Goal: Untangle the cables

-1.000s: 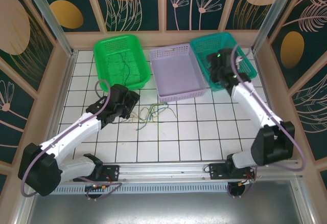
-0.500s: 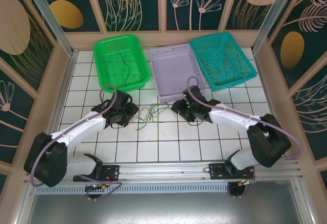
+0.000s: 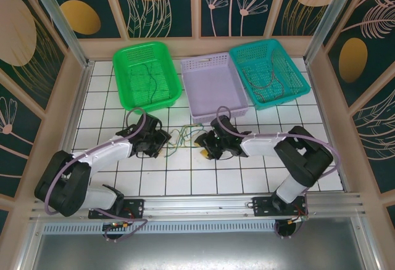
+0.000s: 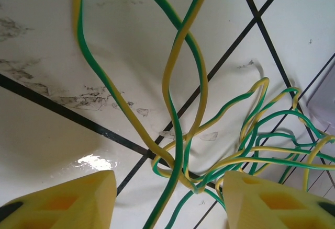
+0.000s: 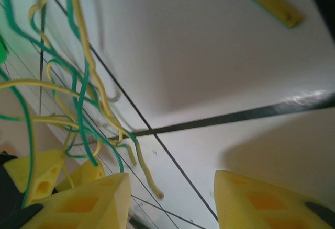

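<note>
Baskets line the far side of the white tiled table (image 3: 247, 174): a green basket (image 3: 126, 91), a lilac basket (image 3: 213, 91) and a teal basket (image 3: 296, 82). The green and teal ones hold dark wires (image 3: 145, 76).

The cables (image 3: 182, 137) lie in a loose tangle on the tiles just in front of the lilac basket. The left gripper (image 3: 163, 145) and the right gripper (image 3: 201, 147) sit low on either side of them.

From the left wrist, the cables (image 4: 178, 129) are green and yellow strands that cross and loop. Some run down between the parted fingers (image 4: 78, 200) of the left gripper (image 4: 167, 197), and none is pinched.

From the right wrist, the right gripper (image 5: 172, 197) stands with its jaws apart over bare tile. The cables (image 5: 84, 98) are off to its left, with the left gripper's yellow fingertips (image 5: 39, 174) beyond them.
</note>
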Robot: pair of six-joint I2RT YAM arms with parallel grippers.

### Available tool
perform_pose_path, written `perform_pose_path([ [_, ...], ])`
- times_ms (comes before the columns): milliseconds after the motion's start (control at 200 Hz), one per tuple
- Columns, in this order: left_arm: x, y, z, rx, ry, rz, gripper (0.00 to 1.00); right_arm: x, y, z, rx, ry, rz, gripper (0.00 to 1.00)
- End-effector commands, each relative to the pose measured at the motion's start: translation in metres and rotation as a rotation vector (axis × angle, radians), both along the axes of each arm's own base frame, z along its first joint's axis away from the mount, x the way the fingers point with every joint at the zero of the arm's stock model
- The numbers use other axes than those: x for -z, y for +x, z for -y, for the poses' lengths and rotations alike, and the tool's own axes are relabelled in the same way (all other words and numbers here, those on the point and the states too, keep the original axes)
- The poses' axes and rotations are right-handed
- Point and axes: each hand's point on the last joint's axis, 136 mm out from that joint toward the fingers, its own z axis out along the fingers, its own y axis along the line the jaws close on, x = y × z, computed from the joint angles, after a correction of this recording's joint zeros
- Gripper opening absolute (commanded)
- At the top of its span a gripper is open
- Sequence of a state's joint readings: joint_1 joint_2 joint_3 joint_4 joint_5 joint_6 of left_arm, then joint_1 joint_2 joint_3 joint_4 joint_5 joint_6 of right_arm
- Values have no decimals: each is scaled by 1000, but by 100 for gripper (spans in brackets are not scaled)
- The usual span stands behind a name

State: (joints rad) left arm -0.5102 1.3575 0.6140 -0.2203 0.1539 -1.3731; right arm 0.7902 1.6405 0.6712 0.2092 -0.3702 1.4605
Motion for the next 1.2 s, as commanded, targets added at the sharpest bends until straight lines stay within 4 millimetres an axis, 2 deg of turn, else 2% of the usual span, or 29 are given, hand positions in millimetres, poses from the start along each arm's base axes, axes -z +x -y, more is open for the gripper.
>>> perform_pose_path([
  [0,6,1,0,6,-3,2,51,-1,7,-16,40,61,-24,42],
  [55,8,1,1,8,-4,2,48,1,9,-19,52,56,-23,37],
  [155,13,3,-1,11,15,7,34,4,17,-18,71,21,-8,23],
  [205,15,4,-6,10,45,9,22,4,20,-14,80,-9,-2,11],
  [235,14,5,-10,7,72,20,12,5,19,-8,84,-37,-3,4],
  [275,12,7,-18,0,122,36,0,6,17,2,90,-87,-1,0],
  [380,3,10,-41,-13,247,74,0,5,9,37,104,-205,22,0],
  [541,-9,13,-53,-18,311,117,0,-5,-2,86,91,-307,75,0],
  [886,-7,19,-49,-27,305,113,0,-22,-7,158,79,-474,136,0],
  [981,-9,22,-44,-28,277,116,0,-31,-1,164,85,-463,173,0],
  [1116,-21,29,-33,-20,228,135,0,-38,4,152,57,-407,207,0],
  [1146,-26,31,-31,-22,222,144,5,-38,5,150,49,-402,205,0],
  [1191,-34,34,-30,-21,216,162,4,-38,6,149,42,-405,204,0],
])
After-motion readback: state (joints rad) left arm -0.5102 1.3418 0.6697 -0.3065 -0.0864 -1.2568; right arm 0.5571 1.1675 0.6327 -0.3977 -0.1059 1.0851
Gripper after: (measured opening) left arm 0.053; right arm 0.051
